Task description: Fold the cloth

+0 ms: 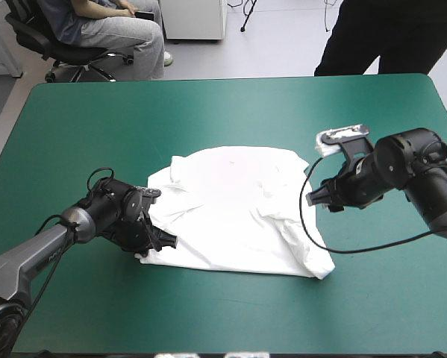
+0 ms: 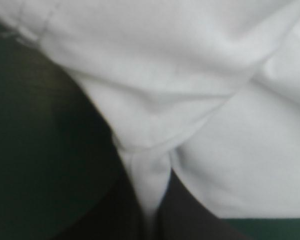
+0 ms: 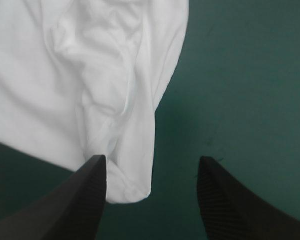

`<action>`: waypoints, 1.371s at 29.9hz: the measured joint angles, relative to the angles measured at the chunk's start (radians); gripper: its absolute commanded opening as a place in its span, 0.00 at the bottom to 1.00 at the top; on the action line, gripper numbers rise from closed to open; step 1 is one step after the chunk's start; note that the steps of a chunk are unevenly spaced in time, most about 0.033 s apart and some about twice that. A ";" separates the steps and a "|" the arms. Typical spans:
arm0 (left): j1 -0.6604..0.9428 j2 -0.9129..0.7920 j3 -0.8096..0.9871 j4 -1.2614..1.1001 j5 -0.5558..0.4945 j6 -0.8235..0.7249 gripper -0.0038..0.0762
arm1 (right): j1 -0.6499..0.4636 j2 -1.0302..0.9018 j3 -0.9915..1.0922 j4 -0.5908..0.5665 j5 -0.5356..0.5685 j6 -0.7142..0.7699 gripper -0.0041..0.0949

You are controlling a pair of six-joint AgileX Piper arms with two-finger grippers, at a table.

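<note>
The left pincer (image 1: 166, 241) sits low on the teal-green counter (image 1: 208, 104), at the near left edge of the T-shirt (image 1: 238, 209). The shirt's hem there runs straight into it. In the left wrist view the pincer (image 2: 148, 202) is all but closed. Its two black fingers (image 2: 112, 217) meet in a narrow arch with a tongue of white cloth squeezed between them. Ahead of the pinch the T-shirt (image 2: 190, 75) fans out in broad soft folds, with bare cover to one side of it.

The T-shirt lies spread but rumpled across the middle of the counter, well in from every edge. It is creased along its left side, and a thicker ridge runs down to its near right corner.

The right pincer (image 1: 316, 198) hovers just beside the shirt's right edge, about halfway along it and pointing leftward at the cloth. In the right wrist view this pincer (image 3: 151, 164) stands wide apart and grips nothing. A bunched fold of the T-shirt (image 3: 64, 75) lies on the counter below one finger (image 3: 84, 200). It is well clear of that finger. The other finger (image 3: 225, 200) stands over bare teal-green cover, well apart from the cloth.
</note>
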 measured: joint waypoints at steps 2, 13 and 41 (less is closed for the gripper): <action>0.000 0.000 0.000 0.000 -0.001 0.000 0.03 | 0.037 -0.014 0.064 -0.001 0.000 0.005 0.56; 0.000 0.000 0.000 0.000 -0.001 0.002 0.03 | 0.180 -0.019 0.324 -0.087 -0.116 0.162 0.56; 0.000 -0.002 -0.007 0.000 0.007 0.017 0.03 | 0.187 0.016 0.578 0.039 -0.400 0.204 0.02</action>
